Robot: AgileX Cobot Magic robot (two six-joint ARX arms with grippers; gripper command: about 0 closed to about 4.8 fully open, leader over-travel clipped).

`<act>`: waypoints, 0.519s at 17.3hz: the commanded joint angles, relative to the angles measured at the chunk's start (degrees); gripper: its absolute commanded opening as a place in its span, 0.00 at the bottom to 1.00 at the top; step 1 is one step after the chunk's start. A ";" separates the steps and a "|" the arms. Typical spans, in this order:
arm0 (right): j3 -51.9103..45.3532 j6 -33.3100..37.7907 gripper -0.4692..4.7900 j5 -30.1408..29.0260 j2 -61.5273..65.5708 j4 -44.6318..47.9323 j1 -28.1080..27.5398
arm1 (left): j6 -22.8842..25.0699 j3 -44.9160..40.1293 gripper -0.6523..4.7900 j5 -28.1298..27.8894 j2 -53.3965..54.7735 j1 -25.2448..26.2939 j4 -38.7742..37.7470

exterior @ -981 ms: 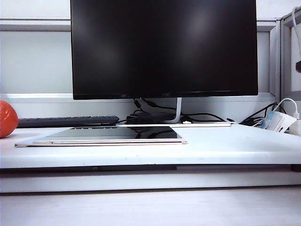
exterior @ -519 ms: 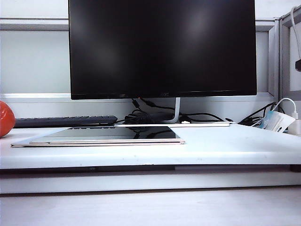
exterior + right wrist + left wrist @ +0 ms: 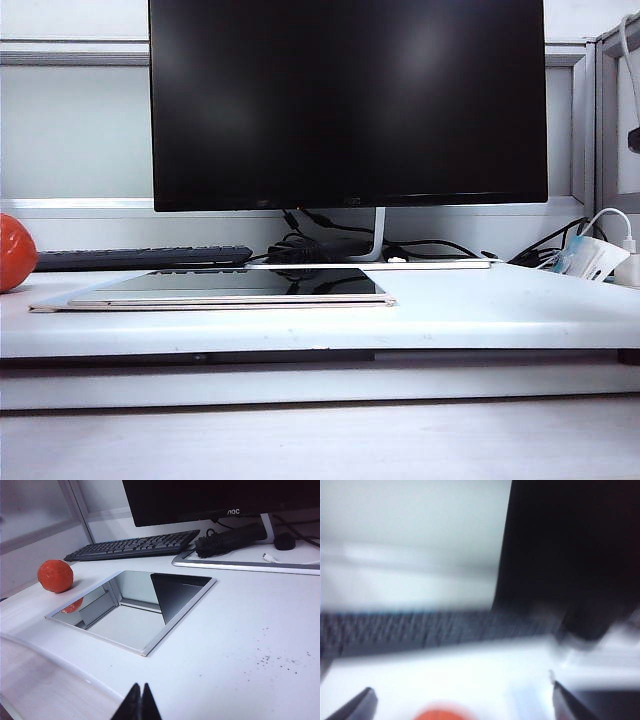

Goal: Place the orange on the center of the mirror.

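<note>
With my left gripper fingers spread wide and empty over the orange, and the right gripper pinched shut at the counter edge, I fear a blurred, hasty close nudges the orange rolling off toward nine o'clock, away from the mirror.

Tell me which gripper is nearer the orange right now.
Left, probably. The left gripper is open, with the orange showing between its fingertips. The right gripper is shut, across the mirror from the orange.

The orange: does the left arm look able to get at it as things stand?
Probably yes. The orange sits between the wide-apart tips of the left pincer in the blurred left wrist view, and nothing stands near it; the mirror lies beside it. The right pincer is shut, far off.
</note>
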 commanded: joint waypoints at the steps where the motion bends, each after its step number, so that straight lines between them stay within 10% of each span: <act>1: -0.39 0.22 0.09 -0.24 0.00 0.79 -0.04 | 3.54 1.09 1.00 -0.85 18.14 0.09 11.89; 8: -0.39 0.24 0.09 -0.42 0.00 0.98 -0.04 | 3.04 7.80 1.00 1.44 46.01 -0.02 20.26; 9: -0.39 0.24 0.09 -0.39 -0.02 1.29 -0.04 | 2.95 7.82 0.43 1.84 46.60 -0.02 18.99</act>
